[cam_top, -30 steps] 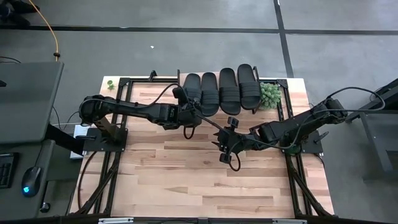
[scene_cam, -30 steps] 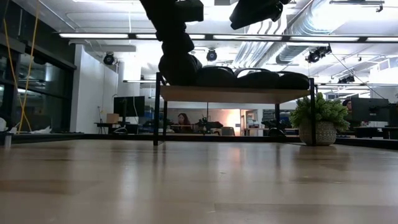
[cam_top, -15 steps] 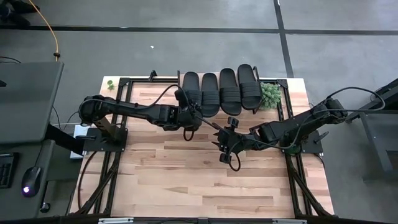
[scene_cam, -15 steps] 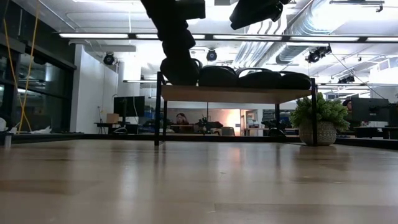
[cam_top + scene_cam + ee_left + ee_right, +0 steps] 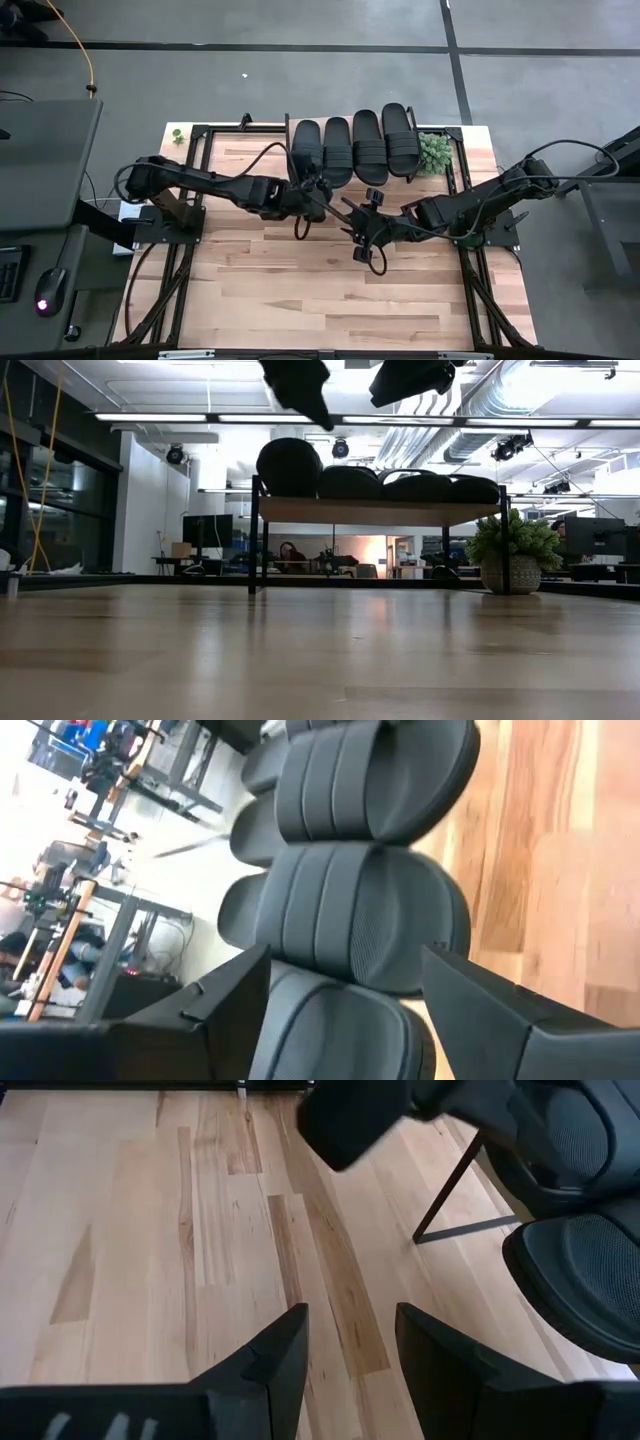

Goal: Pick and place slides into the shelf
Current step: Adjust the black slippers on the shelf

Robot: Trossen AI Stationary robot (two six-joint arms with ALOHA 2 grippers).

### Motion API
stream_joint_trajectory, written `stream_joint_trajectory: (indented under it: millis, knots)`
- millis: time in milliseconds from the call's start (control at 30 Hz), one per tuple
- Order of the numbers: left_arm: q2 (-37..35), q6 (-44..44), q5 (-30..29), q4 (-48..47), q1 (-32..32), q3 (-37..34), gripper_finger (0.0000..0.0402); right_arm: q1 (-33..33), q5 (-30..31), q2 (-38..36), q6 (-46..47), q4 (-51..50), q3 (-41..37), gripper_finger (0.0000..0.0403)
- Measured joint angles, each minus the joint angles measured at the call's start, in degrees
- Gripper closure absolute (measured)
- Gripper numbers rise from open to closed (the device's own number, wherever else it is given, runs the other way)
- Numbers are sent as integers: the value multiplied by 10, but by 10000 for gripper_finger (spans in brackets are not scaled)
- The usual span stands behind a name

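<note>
Several black slides (image 5: 352,143) lie side by side on the shelf (image 5: 375,510), soles resting on its light wood top at the table's far edge. My left gripper (image 5: 320,190) hovers open just on the near side of the leftmost slide (image 5: 305,150), above it in the low view (image 5: 295,385). In the left wrist view its fingers (image 5: 345,960) stand apart with the slides' ribbed straps (image 5: 350,910) beyond them. My right gripper (image 5: 360,238) hangs open over the table's middle, nothing between its fingers (image 5: 350,1350).
A small green potted plant (image 5: 435,152) stands at the shelf's right end (image 5: 515,550). The shelf's thin black legs (image 5: 450,1200) stand on the wood. Bare tabletop (image 5: 320,290) stretches from the grippers to the near edge. Black frame rails (image 5: 190,200) run along both table sides.
My left gripper has opened and let go of the leftmost slide, then risen and drawn back toward the table's near edge. The slide has stayed on the shelf's left end beside the others.
</note>
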Motion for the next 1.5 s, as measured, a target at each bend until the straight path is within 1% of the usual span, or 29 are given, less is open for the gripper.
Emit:
stream_joint_trajectory:
  millis: [100,233,300,367,433,567,633,733,900,1067,1167,1267,1500]
  knots:
    - [0,0,-2,-8,-14,19,153,0,0,0,1,0,0,261]
    - [0,-6,-4,-33,-31,36,154,0,0,0,1,0,0,261]
    - [0,-14,-5,-53,-36,42,157,0,0,0,2,0,0,261]
    - [0,-28,-22,-85,-39,49,162,0,3,0,2,0,0,261]
    - [-1,-43,-31,-118,-38,56,167,0,20,0,3,-3,0,261]
    - [-4,-79,-31,-187,-38,70,178,-1,63,0,9,-18,0,261]
    - [-11,-93,-31,-210,-38,71,183,-7,76,0,19,-23,0,261]
    - [-30,-109,-30,-235,-38,71,192,-22,74,0,27,-27,0,261]
    - [-81,-114,-6,-233,-37,71,207,-56,80,0,26,-32,0,261]
    - [-129,-121,48,-232,-38,71,218,-102,83,11,-38,-17,0,261]
    - [-147,-127,69,-232,-38,71,220,-126,76,17,-75,-6,0,261]
    - [-155,-130,79,-232,-38,71,218,-145,67,20,-107,5,0,261]
    - [-153,-129,81,-232,-38,71,223,-180,78,37,-160,29,0,261]
